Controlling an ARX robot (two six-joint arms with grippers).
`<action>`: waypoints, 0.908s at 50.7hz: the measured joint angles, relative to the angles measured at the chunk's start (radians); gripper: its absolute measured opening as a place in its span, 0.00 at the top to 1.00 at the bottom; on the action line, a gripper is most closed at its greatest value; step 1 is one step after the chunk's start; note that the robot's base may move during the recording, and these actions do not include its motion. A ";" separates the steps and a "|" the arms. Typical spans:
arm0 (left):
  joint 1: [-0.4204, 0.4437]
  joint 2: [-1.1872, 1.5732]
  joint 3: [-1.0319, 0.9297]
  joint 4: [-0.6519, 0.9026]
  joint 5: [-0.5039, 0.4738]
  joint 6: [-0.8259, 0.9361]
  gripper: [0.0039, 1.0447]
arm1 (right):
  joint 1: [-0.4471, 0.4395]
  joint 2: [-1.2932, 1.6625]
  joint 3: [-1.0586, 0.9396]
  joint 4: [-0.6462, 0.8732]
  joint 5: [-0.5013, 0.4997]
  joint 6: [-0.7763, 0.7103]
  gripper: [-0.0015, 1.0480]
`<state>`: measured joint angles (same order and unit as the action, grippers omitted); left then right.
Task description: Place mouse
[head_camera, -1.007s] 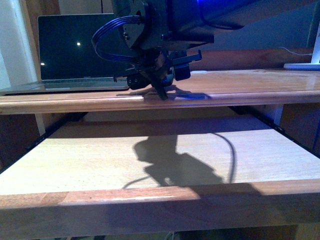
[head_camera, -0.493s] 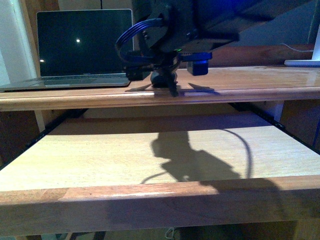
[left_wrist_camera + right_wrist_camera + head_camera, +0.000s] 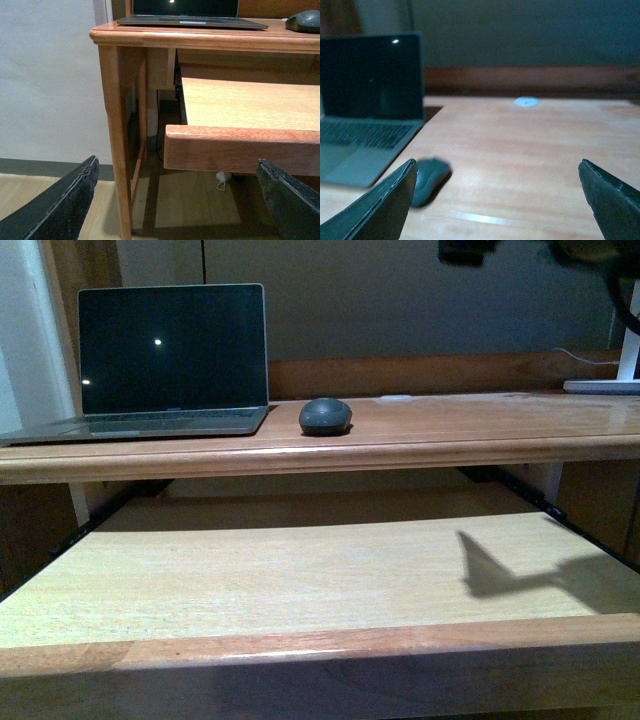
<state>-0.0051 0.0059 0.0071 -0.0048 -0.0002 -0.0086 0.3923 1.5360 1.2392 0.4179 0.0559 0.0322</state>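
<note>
Wooden counter point(image 3: 470, 425) against a grey wall point(image 3: 400, 300) carries an open laptop point(image 3: 170, 350) (screen dark). The mouse point(image 3: 325, 416) sits just beside it, ungripped. The left pincer point(image 3: 176, 161) and right pincer point(image 3: 496, 162) gape wide, empty.

No text, brand or number is legible. The laptop point(image 3: 170, 355) screen is dark and its keys are too blurred to read; any marking on the mouse point(image 3: 325, 416) is too small to tell.
</note>
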 joint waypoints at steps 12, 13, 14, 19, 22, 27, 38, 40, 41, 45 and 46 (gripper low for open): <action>0.000 0.000 0.000 0.000 0.000 0.000 0.07 | -0.120 -0.336 -0.509 0.013 -0.426 -0.091 0.07; 0.000 0.000 0.000 0.000 0.000 0.000 0.07 | -0.138 -0.378 -0.561 0.008 -0.473 -0.114 0.07; 0.000 0.000 0.000 0.000 0.000 0.000 0.07 | -0.150 -0.406 -0.592 -0.001 -0.504 -0.130 0.07; 0.000 0.000 0.000 0.000 0.000 0.000 0.07 | -0.197 -0.520 -0.723 -0.063 -0.640 -0.200 0.07; 0.000 0.000 0.000 0.000 0.000 0.000 0.07 | -0.213 -0.561 -0.776 -0.106 -0.680 -0.235 0.07; 0.000 0.000 0.000 0.000 0.000 0.000 0.07 | -0.221 -0.589 -0.850 -0.125 -0.673 -0.303 0.07; 0.000 0.000 0.000 0.000 0.000 0.000 0.07 | -0.160 -0.496 -0.945 0.006 -0.558 -0.366 0.07; 0.000 0.000 0.000 0.000 0.000 0.000 0.07 | -0.140 -0.467 -0.948 0.036 -0.540 -0.365 0.07; 0.000 0.000 0.000 0.000 0.000 0.000 0.07 | -0.135 -0.459 -0.949 0.039 -0.539 -0.365 0.07; 0.000 0.000 0.000 0.000 0.000 0.000 0.07 | -0.103 -0.417 -0.952 0.090 -0.505 -0.361 0.07; 0.000 0.000 0.000 0.000 0.000 0.000 0.07 | -0.092 -0.404 -0.952 0.105 -0.494 -0.359 0.07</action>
<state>-0.0051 0.0059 0.0071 -0.0048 -0.0002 -0.0086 0.3004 1.1324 0.2871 0.5228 -0.4385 -0.3264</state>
